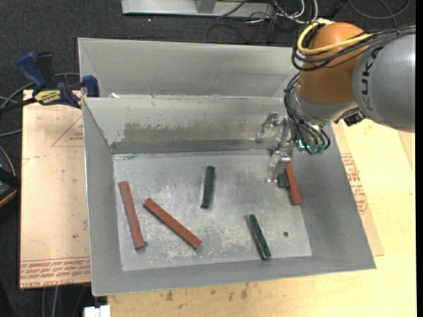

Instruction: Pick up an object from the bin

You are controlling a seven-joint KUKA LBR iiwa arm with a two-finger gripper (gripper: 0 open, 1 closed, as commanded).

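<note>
Pick not yet done: gripper (280, 170) sits low at the short red flat bar's (293, 190) upper end, right side of the grey metal bin (99, 197); claw opening cannot be told, and all bars lie on the floor.

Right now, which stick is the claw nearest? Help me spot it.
In the grey bin, go to the right side of its floor, beside the gripper. A short red stick lies there; the other two red sticks are longer and far left; the remaining sticks are dark green.

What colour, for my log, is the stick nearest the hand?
Red; the short flat stick shows best in the camera view.
</note>
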